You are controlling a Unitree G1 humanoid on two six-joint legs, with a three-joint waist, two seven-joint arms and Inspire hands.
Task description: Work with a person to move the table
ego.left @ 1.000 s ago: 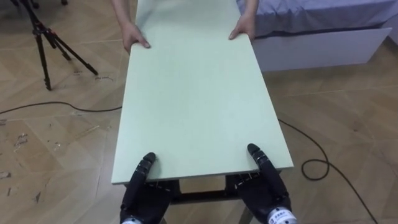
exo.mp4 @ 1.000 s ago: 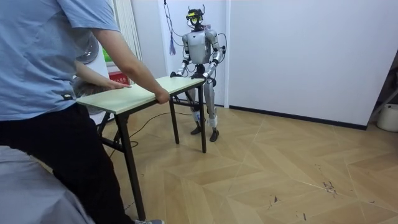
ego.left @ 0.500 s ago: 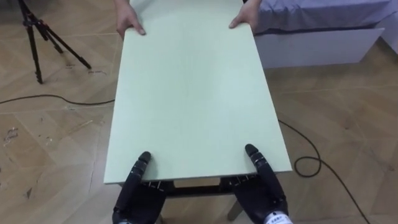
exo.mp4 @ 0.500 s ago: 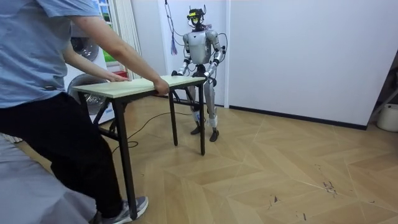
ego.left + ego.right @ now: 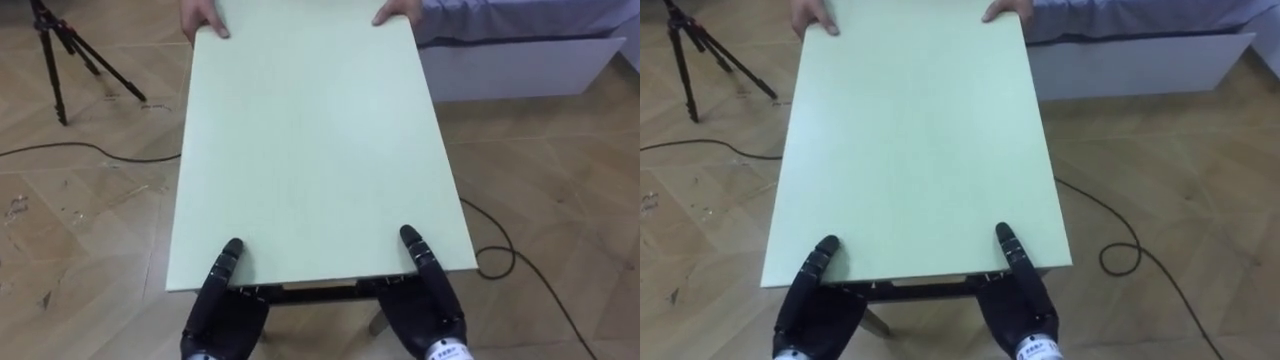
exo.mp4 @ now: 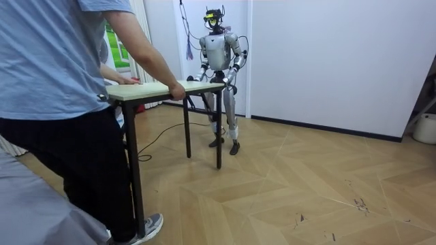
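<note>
Left eye view: the pale green desk [image 5: 310, 150] stretches away from the robot, long side running forward, over a wooden herringbone floor [image 5: 560, 200]. The left robot hand [image 5: 225, 300] is at the near left corner and the right robot hand [image 5: 430, 300] at the near right corner. On each, one slim dark part lies up over the near edge of the top, touching it, while the rest sits below the edge against the dark frame. How far either robot hand is closed under there cannot be told.

At the far end a person's hand [image 5: 205, 18] grips the left corner and the other hand [image 5: 395, 12] the right corner. A black tripod [image 5: 60, 60] stands on the floor to the left, apart from the desk. A dark cable [image 5: 80, 150] lies across the boards near it. A white bed [image 5: 520, 50] with a bluish cover sits beyond the desk's far right corner.

In the room view the robot stands upright at one short end of the desk [image 6: 157, 88], near a white wall, with both arms reaching down to the top. The person [image 6: 54, 102] stands at the opposite end, leaning over it with arms stretched to the edge. Whether the desk's legs are clear of the floor cannot be told.
</note>
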